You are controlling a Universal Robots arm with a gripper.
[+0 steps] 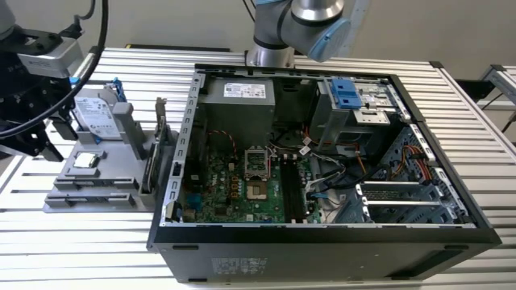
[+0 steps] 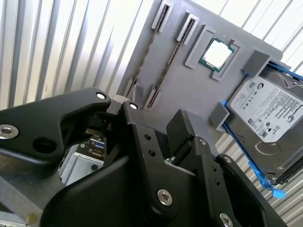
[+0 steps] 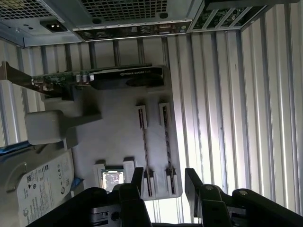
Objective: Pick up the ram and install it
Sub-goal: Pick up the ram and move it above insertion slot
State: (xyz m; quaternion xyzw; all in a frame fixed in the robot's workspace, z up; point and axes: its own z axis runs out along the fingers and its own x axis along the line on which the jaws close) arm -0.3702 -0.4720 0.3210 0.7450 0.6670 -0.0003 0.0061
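We see a slatted metal table [image 1: 72, 254] carrying an open computer case [image 1: 322, 248] that lies on its side with the motherboard [image 1: 241, 187] exposed. Just beside the case, on the exterior view's left, sits a grey fixture [image 1: 89, 196]. The gripper [image 3: 164, 174] hangs above the fixture, its black fingers [image 3: 138, 177] spread apart and gripping nothing. The fixture holds a hard drive [image 1: 95, 118], a graphics card [image 3: 118, 76] and, standing on edge in neighbouring slots, two ram sticks [image 3: 144, 146] — both untouched, and lined up with the gap between the fingers in the first wrist view. A processor chip [image 2: 217, 53] rests near them.
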